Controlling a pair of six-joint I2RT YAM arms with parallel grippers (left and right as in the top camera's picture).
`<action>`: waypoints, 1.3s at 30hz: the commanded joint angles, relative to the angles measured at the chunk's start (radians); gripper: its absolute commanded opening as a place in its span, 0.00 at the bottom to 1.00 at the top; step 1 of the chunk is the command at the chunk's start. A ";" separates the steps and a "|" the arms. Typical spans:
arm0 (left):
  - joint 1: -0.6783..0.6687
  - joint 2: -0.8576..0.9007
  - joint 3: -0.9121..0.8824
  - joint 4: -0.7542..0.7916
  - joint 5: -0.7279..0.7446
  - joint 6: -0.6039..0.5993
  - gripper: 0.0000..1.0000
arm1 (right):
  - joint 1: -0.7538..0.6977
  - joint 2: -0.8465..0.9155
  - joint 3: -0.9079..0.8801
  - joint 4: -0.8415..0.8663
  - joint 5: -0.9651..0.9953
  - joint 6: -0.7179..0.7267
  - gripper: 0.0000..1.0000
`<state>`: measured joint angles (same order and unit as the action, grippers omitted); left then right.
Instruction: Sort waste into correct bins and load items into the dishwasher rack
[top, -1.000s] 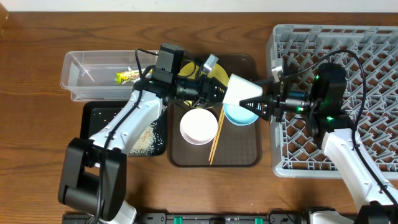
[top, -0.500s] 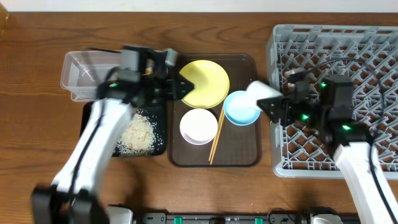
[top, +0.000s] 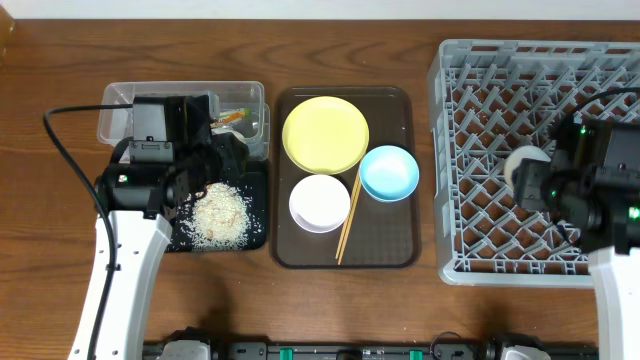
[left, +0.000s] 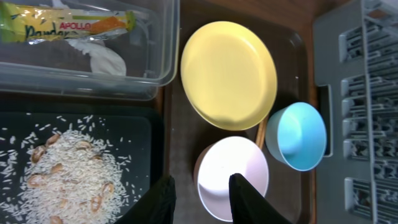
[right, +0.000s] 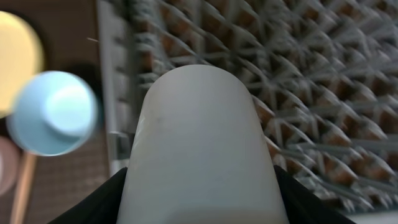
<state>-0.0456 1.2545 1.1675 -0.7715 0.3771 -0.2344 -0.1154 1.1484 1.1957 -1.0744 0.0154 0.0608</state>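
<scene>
My right gripper (right: 199, 202) is shut on the small pale cup (right: 199, 137) and holds it over the left part of the grey dishwasher rack (top: 480, 80); from overhead the cup (top: 522, 165) shows as a pale disc. My left gripper (left: 202, 202) is open and empty, above the clear container's front edge and the black tray (left: 25, 118) of rice (left: 68, 168). The clear container (left: 81, 84) holds the green-and-orange wrapper (left: 68, 22) and crumpled white paper (left: 106, 59). The yellow plate (top: 325, 134), blue bowl (top: 389, 172), white bowl (top: 319, 203) and chopsticks (top: 348, 222) lie on the brown tray (top: 385, 245).
The left arm's body (top: 150, 140) covers part of the clear container and the black tray in the overhead view. The rack's pegs (right: 311, 93) stand close under the cup. Bare wooden table (top: 50, 250) surrounds the bins.
The left arm has swung left from above the yellow plate to over the bins. The right arm has carried the cup rightwards from above the blue bowl to over the rack.
</scene>
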 joint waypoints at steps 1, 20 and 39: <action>0.003 -0.005 0.002 -0.003 -0.035 0.016 0.31 | -0.044 0.060 0.029 -0.011 0.082 0.013 0.01; 0.003 -0.003 0.002 -0.014 -0.034 0.016 0.31 | -0.093 0.409 0.029 0.054 0.109 0.022 0.01; 0.003 -0.001 0.002 -0.024 -0.035 0.016 0.39 | -0.090 0.350 0.118 0.056 -0.136 -0.040 0.99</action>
<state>-0.0456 1.2549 1.1675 -0.7887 0.3584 -0.2306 -0.2111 1.5772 1.2484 -1.0336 0.0368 0.0669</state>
